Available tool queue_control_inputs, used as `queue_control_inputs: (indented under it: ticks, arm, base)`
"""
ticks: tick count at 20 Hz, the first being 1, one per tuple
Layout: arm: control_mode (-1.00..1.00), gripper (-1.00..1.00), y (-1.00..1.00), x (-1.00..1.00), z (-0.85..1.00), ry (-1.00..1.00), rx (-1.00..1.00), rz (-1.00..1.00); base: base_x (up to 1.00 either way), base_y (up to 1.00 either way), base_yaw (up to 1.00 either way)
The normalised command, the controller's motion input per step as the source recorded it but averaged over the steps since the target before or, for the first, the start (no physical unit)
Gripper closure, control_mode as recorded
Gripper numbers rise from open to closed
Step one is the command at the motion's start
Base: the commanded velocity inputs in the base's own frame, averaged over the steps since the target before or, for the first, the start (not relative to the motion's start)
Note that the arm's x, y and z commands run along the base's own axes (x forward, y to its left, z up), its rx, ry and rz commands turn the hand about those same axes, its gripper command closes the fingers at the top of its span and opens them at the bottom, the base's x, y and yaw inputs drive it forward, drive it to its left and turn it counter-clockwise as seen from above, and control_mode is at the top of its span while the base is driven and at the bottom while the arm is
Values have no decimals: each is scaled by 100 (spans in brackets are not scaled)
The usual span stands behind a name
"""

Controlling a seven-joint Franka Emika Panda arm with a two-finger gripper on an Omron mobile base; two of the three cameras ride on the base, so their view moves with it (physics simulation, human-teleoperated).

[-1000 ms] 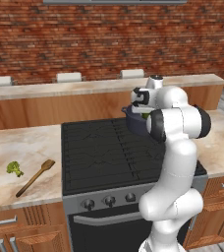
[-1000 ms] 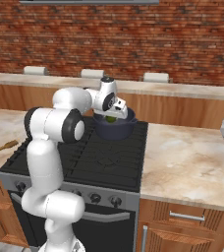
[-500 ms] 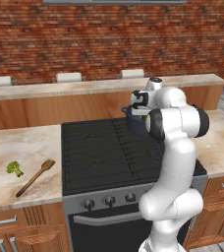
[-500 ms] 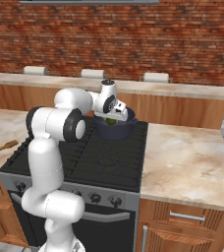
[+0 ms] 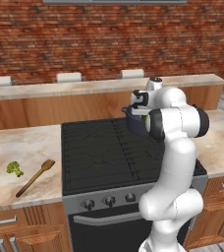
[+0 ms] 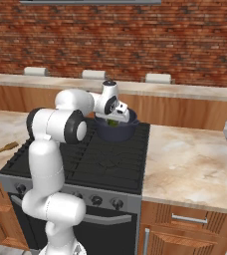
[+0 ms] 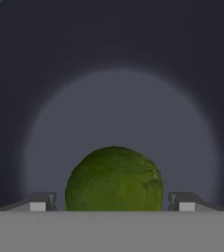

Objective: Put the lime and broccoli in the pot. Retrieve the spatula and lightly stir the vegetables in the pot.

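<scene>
Lime (image 7: 114, 178) is sitting between our jaws, which are standing wide, a small gap showing each side, so we're not gripping it. We're reaching the arm over the stove, gripper (image 6: 114, 119) pointing down into the pot (image 6: 128, 130). Left base view is showing broccoli (image 5: 14, 169) and spatula (image 5: 34, 177) well away from the jaws on the counter (image 5: 15, 147); right base view is cutting the spatula off. Fingertips (image 7: 186, 202) are barely showing.

Kitchen: black stove (image 5: 109, 152), marble counters (image 6: 195, 164), brick wall (image 5: 109, 39)
</scene>
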Motion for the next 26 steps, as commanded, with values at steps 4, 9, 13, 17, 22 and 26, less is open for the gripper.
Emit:
queue_control_inputs:
  ticks: [4, 9, 13, 17, 22, 26]
  arm:
    - [-100, -100, 0, 0, 24, 0, 0, 0]
    - [-100, -100, 0, -17, 39, 0, 0, 0]
    - [-100, -100, 0, -84, 24, -1, 0, 3]
    - [-100, -100, 0, -100, 0, -1, 0, 6]
    - [-100, -100, 3, -100, 1, -1, 0, 6]
    - [-100, -100, 21, -100, 16, -4, -1, 9]
  base:
    - [0, 0, 0]
    - [0, 0, 0]
    - [0, 0, 0]
    - [0, 0, 0]
    - [0, 0, 0]
    - [0, 0, 0]
